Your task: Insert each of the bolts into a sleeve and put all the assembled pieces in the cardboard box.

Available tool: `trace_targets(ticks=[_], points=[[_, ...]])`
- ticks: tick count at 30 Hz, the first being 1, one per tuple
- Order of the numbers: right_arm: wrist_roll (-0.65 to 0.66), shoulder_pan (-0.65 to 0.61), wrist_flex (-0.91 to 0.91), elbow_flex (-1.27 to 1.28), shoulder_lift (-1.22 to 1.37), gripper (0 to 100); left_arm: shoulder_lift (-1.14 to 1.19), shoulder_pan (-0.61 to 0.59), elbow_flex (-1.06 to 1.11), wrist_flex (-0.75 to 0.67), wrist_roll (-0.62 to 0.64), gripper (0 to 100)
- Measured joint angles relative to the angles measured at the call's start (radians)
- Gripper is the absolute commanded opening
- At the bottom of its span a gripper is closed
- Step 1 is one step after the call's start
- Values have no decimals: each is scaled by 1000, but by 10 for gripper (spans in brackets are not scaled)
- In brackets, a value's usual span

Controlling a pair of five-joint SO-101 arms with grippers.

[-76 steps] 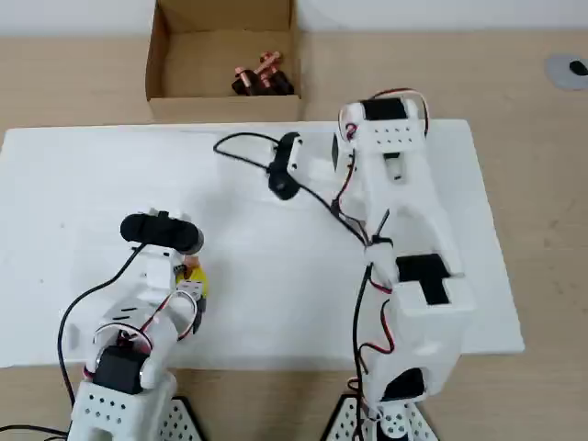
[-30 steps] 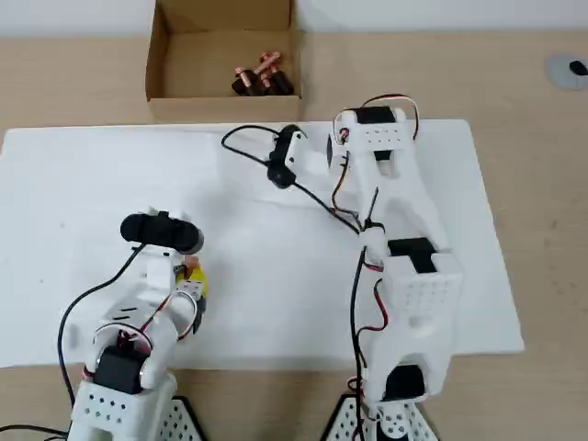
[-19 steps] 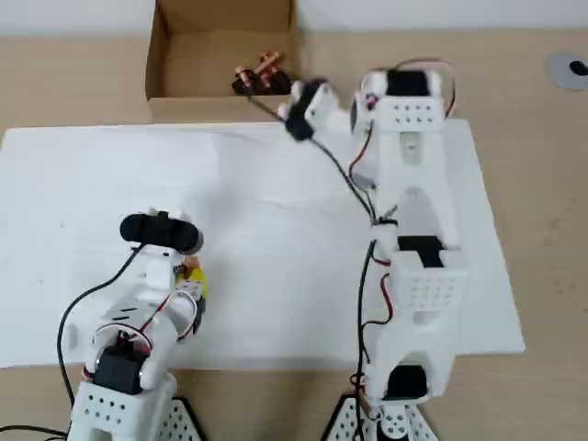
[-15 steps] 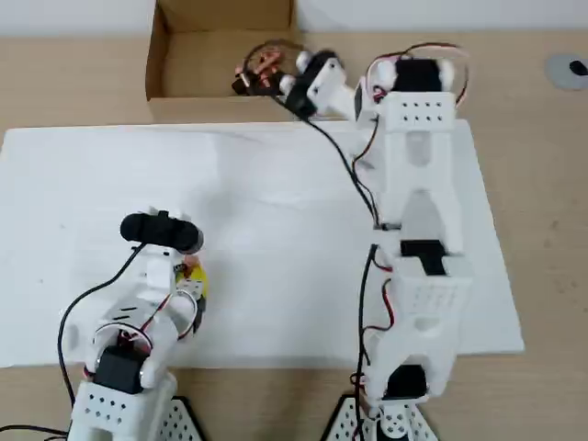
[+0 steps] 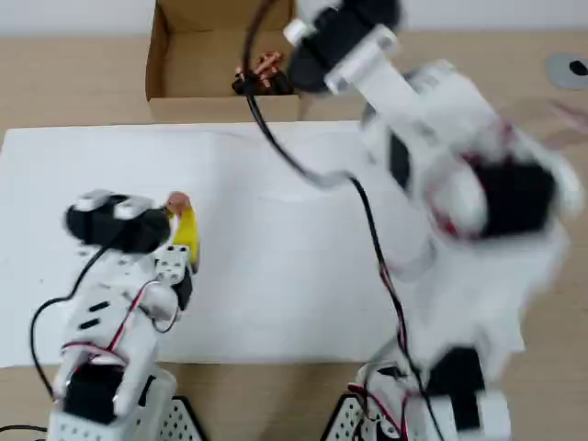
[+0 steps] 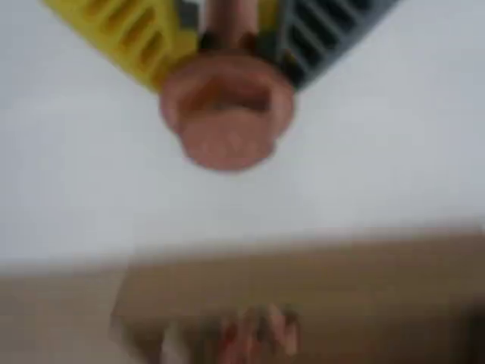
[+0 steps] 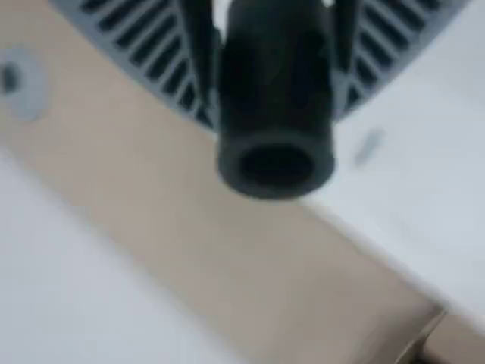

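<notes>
My left gripper (image 6: 227, 72) is shut on a copper bolt (image 6: 227, 114), whose head sticks out past the yellow and grey fingers. From above, that bolt (image 5: 177, 200) hangs over the left part of the white mat (image 5: 276, 266), at the left gripper (image 5: 182, 230). Between its grey fingers my right gripper (image 7: 274, 98) is shut on a black sleeve (image 7: 276, 121), open end outward. The right arm (image 5: 413, 119) is raised high beside the cardboard box (image 5: 184, 55). Assembled copper and black pieces (image 5: 262, 73) lie in the box's near right corner.
The box stands on the tan table (image 5: 73, 78) just beyond the mat's far edge. A grey disc (image 5: 565, 69) lies at the table's far right. Black cables (image 5: 312, 175) trail from the right arm across the mat. The left wrist view shows the box (image 6: 189, 303) ahead.
The right arm swung from over the mat toward the box's right side and rose high, close to the camera. The left arm lifted and pushed forward with the bolt.
</notes>
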Motion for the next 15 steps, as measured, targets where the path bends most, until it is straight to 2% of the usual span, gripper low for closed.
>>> trace_targets(ticks=[4, 10, 15], points=[[0, 0, 0, 166, -242, 10, 2, 2, -172, 0, -40, 3], [0, 91, 0, 664, -618, 10, 153, 92, -474, 0, -64, 2], [-38, 106, -63, 1099, -925, 10, 390, 155, -746, 0, 26, 2]])
